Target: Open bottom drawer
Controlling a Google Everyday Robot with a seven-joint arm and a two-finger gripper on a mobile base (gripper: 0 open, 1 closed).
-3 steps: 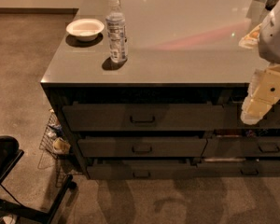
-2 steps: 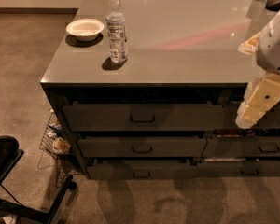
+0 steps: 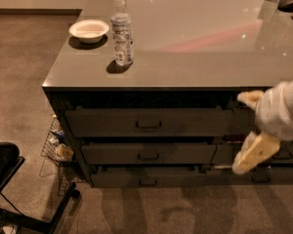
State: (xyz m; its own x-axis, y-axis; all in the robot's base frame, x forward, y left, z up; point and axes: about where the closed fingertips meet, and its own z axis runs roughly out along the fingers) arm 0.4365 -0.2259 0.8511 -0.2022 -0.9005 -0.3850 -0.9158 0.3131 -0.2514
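The bottom drawer (image 3: pixel 146 177) is the slim dark-grey panel lowest in the left stack, shut, with a small dark pull handle (image 3: pixel 147 182) at its centre. Two taller-fronted drawers sit above it. My gripper (image 3: pixel 248 161) hangs at the right, in front of the neighbouring stack's drawers, well to the right of the handle and slightly above it. The pale arm comes in from the right edge.
A grey counter (image 3: pixel 200 48) tops the drawers, with a white bowl (image 3: pixel 89 30) and a plastic water bottle (image 3: pixel 122 32) near its left end. A wire basket (image 3: pixel 56 147) with litter stands at the left of the cabinet. A black chair base (image 3: pixel 19 194) sits at the lower left.
My gripper has moved down, from beside the top drawer to the level of the lower drawers. The drawers have not moved.
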